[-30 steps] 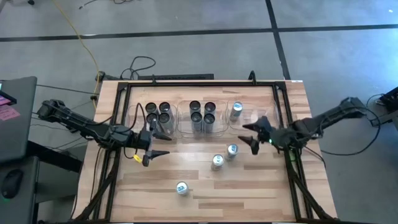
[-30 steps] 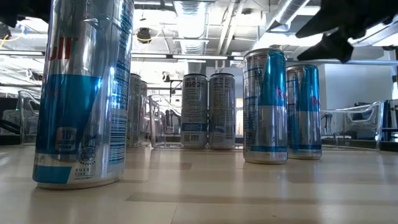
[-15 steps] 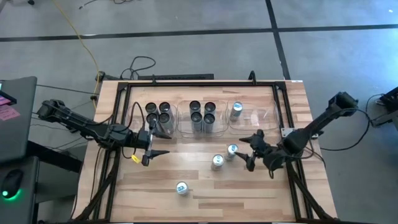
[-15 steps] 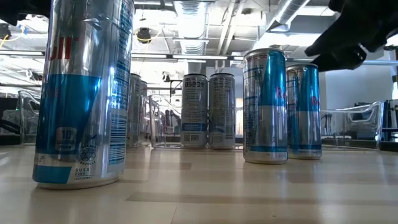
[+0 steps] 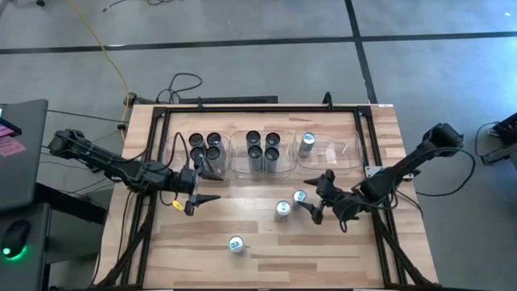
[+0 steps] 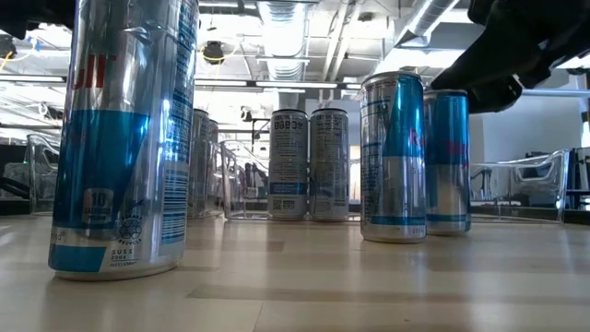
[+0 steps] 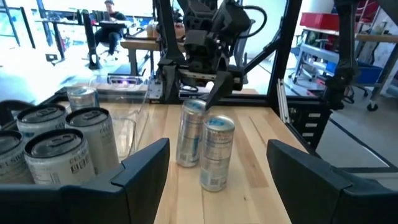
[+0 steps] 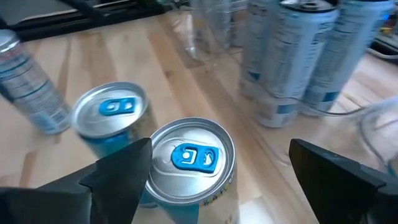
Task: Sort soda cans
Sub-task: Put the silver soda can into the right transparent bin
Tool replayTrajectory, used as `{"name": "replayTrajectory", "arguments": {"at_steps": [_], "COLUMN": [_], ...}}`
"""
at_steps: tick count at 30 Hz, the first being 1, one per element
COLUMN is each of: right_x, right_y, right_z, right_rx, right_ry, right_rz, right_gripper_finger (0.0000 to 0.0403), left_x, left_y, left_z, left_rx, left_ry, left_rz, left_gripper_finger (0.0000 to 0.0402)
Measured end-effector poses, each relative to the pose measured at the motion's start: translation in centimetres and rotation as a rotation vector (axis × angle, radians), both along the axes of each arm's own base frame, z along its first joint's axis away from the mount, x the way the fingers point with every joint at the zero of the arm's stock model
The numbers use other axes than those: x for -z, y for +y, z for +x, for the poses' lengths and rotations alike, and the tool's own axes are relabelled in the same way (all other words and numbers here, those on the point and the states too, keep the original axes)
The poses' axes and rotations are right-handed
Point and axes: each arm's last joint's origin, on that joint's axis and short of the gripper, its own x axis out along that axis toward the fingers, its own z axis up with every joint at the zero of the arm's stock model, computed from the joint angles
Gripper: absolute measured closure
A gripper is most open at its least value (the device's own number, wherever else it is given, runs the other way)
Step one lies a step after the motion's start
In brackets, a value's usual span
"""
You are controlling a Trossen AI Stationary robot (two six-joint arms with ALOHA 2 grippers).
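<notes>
Right end effector (image 5: 311,204) is over the blue-top can (image 5: 300,197) mid-bench, just in front of the bins (image 5: 327,158). Can stands upright, long axis vertical, directly under and between the spread fingers (image 8: 118,171). Right arm is clearly the nearer one. Jaws wide open, nothing held; can't tell whether a finger touches the can. Second blue-top can (image 5: 282,210) sits just beside it, so clearance looks tight. Left end effector (image 5: 199,187) parked open and empty by the dark-top cans (image 5: 204,146).

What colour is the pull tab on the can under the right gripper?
Blue, on a silvery lid; the can shows best in the right wrist view.
</notes>
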Motion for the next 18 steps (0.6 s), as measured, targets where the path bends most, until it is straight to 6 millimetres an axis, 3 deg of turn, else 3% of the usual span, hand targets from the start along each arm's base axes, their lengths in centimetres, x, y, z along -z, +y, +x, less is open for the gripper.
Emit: {"name": "replayTrajectory", "arguments": {"at_steps": [7,18], "right_x": [-0.1,-0.4], "right_y": [0.1,-1.4], "right_z": [0.1,0.7], "right_rx": [-0.039,0.018], "right_ry": [0.005,0.002], "right_rz": [-0.002,-0.019], "right_gripper_finger": [0.0003,0.0003], "left_x": [0.0,-0.1], "left_y": [0.0,0.0], "left_z": [0.0,0.0], "left_rx": [-0.001,-0.001], "left_ry": [0.004,-0.009], "left_rz": [-0.003,-0.001], "left_gripper_finger": [0.0136,0.0136]}}
